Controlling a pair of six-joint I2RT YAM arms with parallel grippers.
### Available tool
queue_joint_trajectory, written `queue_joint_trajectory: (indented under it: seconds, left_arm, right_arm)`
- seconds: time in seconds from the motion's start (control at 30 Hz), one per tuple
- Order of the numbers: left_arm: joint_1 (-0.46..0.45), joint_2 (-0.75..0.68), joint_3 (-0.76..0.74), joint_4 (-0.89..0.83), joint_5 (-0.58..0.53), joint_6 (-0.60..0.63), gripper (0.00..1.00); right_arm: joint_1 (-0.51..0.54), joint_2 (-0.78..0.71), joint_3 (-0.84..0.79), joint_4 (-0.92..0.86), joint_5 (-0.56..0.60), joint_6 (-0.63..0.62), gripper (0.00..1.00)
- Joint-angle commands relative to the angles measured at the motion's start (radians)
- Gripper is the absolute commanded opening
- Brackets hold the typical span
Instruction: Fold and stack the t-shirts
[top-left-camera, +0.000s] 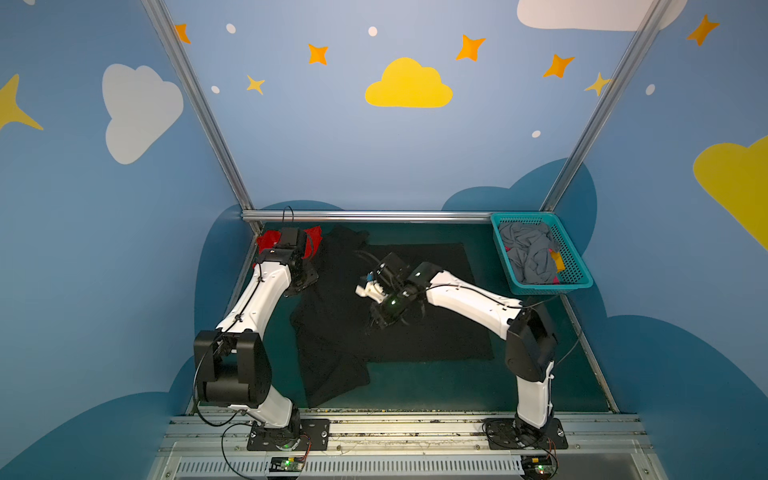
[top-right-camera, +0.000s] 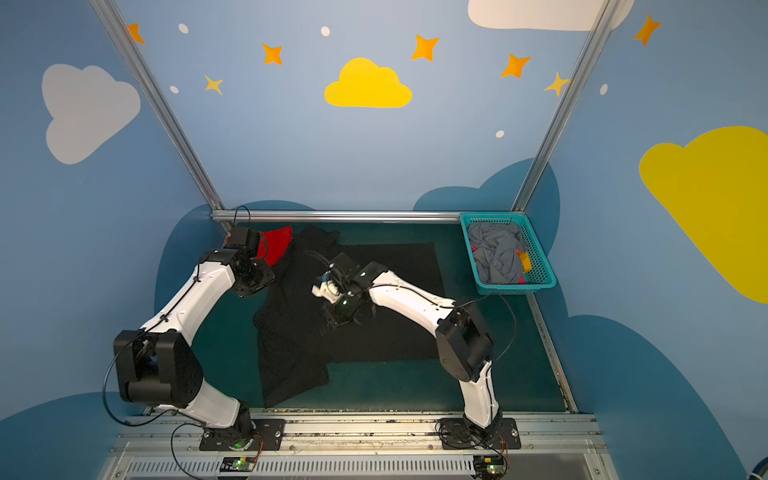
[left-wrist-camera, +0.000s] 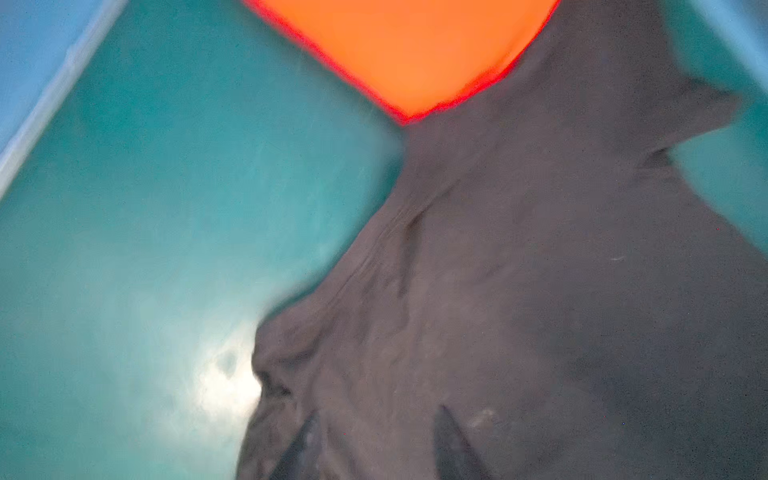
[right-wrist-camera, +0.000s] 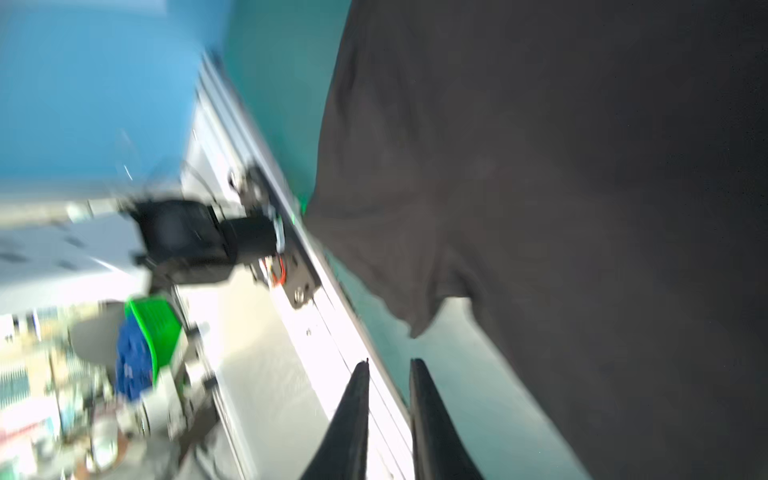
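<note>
table (top-left-camera: 436, 386): teal top, and I see all of it in both top views.
black t-shirt (top-left-camera: 332, 353) (top-right-camera: 291, 353): it lies rumpled in a long strip left of the table's middle, running from near the far edge almost to the near edge.
black rectangle (top-left-camera: 436, 291): it is flat, in the middle of the table, and touches the strip's right side. I cannot tell whether it is part of the same garment.
red t-shirt (top-left-camera: 313, 241) (top-right-camera: 276, 245): it is in the far left corner, partly under the left arm's wrist. In the left wrist view it glows orange (left-wrist-camera: 407, 50) and the black t-shirt (left-wrist-camera: 540, 291) meets its edge.
left gripper (left-wrist-camera: 378, 409): I see two blurred dark fingertips well apart over the black cloth, so the pincer is wide with nothing clamped.
right gripper (right-wrist-camera: 390, 363) (top-left-camera: 374, 322): it is raised over the middle of the black t-shirt (right-wrist-camera: 582, 208). Its fingers stand a narrow gap apart and I see only table and rail (right-wrist-camera: 332, 316) between them.
mesh basket (top-left-camera: 523, 215) (top-right-camera: 492, 215): it is teal and sits at the far right corner, well apart from both shirts.
grey cloth (top-left-camera: 528, 253): it is heaped inside the mesh basket, with yellow and pink scraps beside it.
</note>
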Motion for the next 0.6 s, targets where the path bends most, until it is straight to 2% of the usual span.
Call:
queue_joint_trajectory:
  seconds: [0.0,0.1,0.2,0.4,0.57]
  left_arm:
    - [0.005,0.086,0.110,-0.016,0.012,0.056,0.57]
    - [0.007,0.218,0.261,-0.010,0.048,0.121,0.69]
    - [0.013,0.376,0.448,-0.029,0.085,0.194,0.73]
    - [0.019,0.709,0.901,-0.118,0.147,0.284,0.75]
    - [0.023,0.950,1.238,-0.147,0.176,0.295,0.75]
  right_arm:
    - [-0.129,-0.025,0.031,-0.017,-0.001,-0.019,0.23]
    - [-0.244,-0.007,0.075,-0.013,0.016,-0.025,0.26]
    - [-0.356,0.039,0.132,-0.007,0.017,-0.021,0.30]
    - [-0.540,0.185,0.280,-0.009,0.032,-0.006,0.32]
    - [-0.618,0.343,0.453,-0.042,0.093,-0.005,0.32]
